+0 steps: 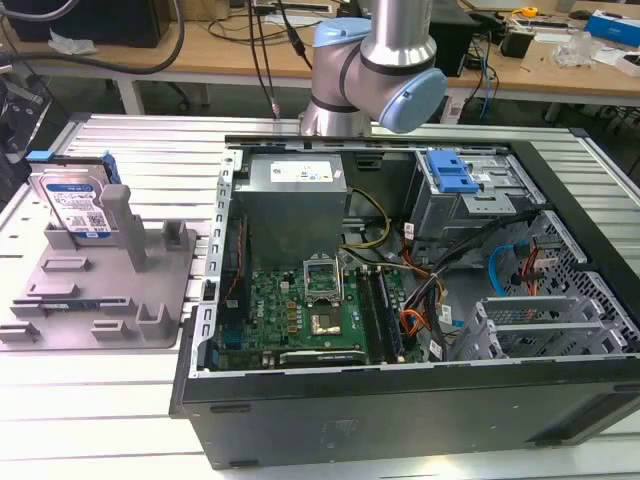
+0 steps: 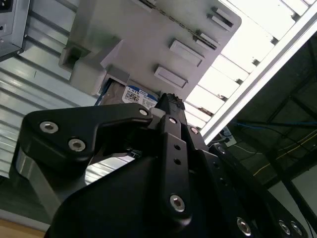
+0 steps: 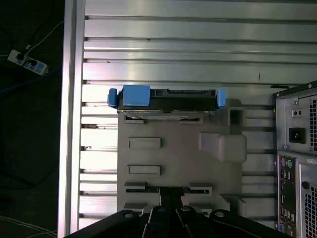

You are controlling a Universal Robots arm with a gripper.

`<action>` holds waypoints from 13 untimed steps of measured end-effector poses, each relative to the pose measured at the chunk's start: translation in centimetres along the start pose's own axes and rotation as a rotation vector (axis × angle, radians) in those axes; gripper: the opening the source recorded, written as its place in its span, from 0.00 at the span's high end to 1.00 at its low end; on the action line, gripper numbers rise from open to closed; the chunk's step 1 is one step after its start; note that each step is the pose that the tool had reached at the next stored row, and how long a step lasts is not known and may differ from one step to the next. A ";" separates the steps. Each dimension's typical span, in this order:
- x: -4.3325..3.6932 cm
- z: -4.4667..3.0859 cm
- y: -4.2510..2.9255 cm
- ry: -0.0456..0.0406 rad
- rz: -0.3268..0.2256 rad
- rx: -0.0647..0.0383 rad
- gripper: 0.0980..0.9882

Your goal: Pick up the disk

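The disk (image 1: 75, 205) stands on edge in a slot of the grey fixture (image 1: 150, 300), at the exterior view's left, its white-and-blue label facing the camera. An upright post (image 1: 127, 222) just beside it covers part of its side, and its lower edge is sunk in the slot.

The first wrist view shows what that angle hides: the disk's (image 3: 173, 101) thin upper edge with blue rails at both ends, set along one end of the fixture (image 3: 183, 163). In the second wrist view only a corner of the label (image 2: 137, 96) peeks past the gripper's black body.

The fingers (image 3: 166, 198) appear pressed together and hold nothing; the gripper (image 3: 172, 191) hangs apart from the disk, over the fixture's opposite end.

Bare slats of the table (image 3: 173, 49) lie open beyond the disk, running to the table's edge, where a power strip (image 3: 27, 62) lies on the dark floor. The open computer case (image 1: 400, 400) sits just beside the fixture. The arm (image 1: 385, 60) is cut off at the exterior view's upper edge.
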State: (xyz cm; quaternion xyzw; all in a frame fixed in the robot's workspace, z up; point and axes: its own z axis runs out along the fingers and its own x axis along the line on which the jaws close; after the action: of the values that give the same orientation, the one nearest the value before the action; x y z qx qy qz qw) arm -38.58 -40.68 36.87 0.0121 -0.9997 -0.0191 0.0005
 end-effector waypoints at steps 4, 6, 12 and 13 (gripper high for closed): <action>0.00 0.03 0.00 0.0031 -0.081 0.000 0.99; 0.00 0.08 0.00 0.0069 -0.180 0.000 0.99; 0.00 0.12 0.00 0.0127 -0.339 0.000 0.99; 0.00 0.13 0.00 0.0133 -0.357 0.000 0.99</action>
State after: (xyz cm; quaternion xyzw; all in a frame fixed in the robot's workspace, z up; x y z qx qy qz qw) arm -38.57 -40.68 36.74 0.1894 -0.9817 -0.0187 0.0037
